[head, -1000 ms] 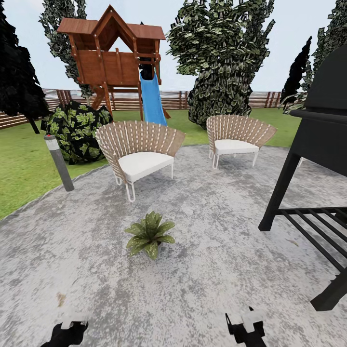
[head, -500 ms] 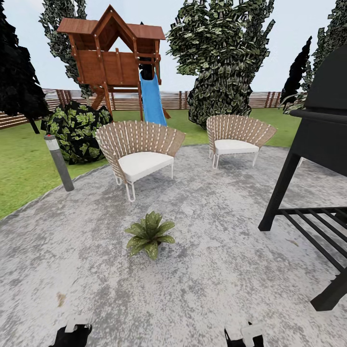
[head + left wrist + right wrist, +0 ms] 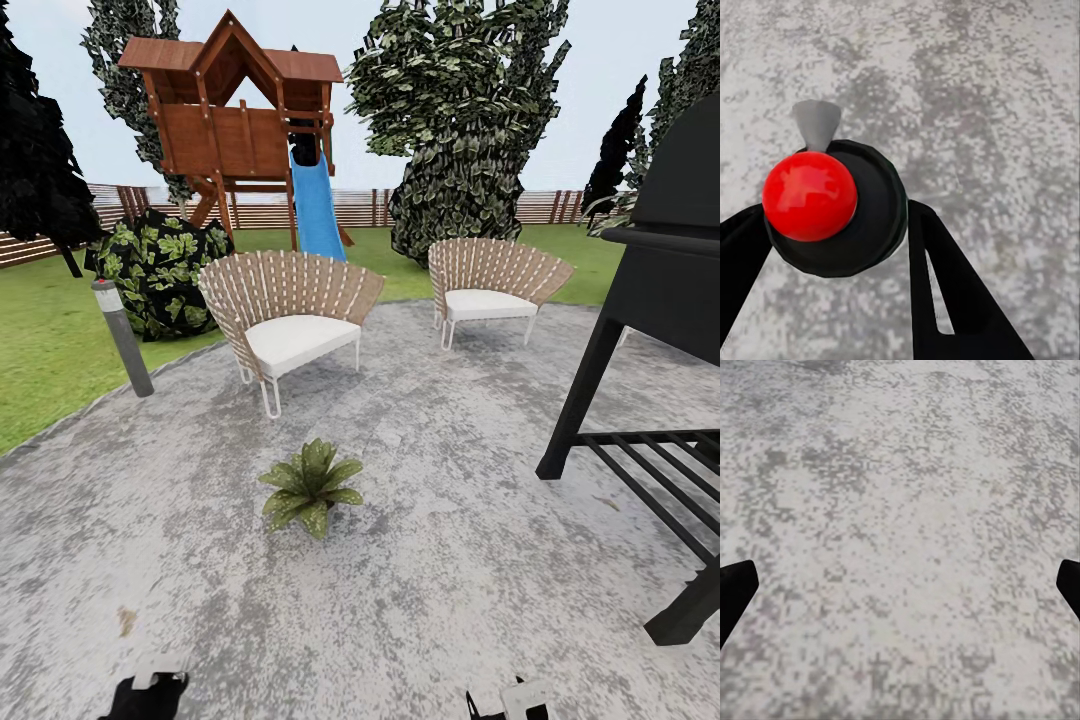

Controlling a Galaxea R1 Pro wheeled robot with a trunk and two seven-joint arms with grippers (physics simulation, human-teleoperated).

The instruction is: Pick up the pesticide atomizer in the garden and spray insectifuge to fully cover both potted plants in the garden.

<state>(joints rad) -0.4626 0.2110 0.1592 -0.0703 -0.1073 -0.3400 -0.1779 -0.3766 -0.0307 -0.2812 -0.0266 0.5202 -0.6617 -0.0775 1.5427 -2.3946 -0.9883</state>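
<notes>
While the left gripper point(image 3: 832, 247) stays clamped on the pesticide atomizer point(image 3: 832, 206), nozzle aimed at paving, spraying looks ready to begin. Right gripper point(image 3: 900, 585) hangs spread apart, empty. One potted plant point(image 3: 311, 487) sits ahead on the patio point(image 3: 450, 560), path unobstructed. Chairs point(image 3: 288, 315) stand farther off; black grill point(image 3: 655, 330) crowds the right.
</notes>
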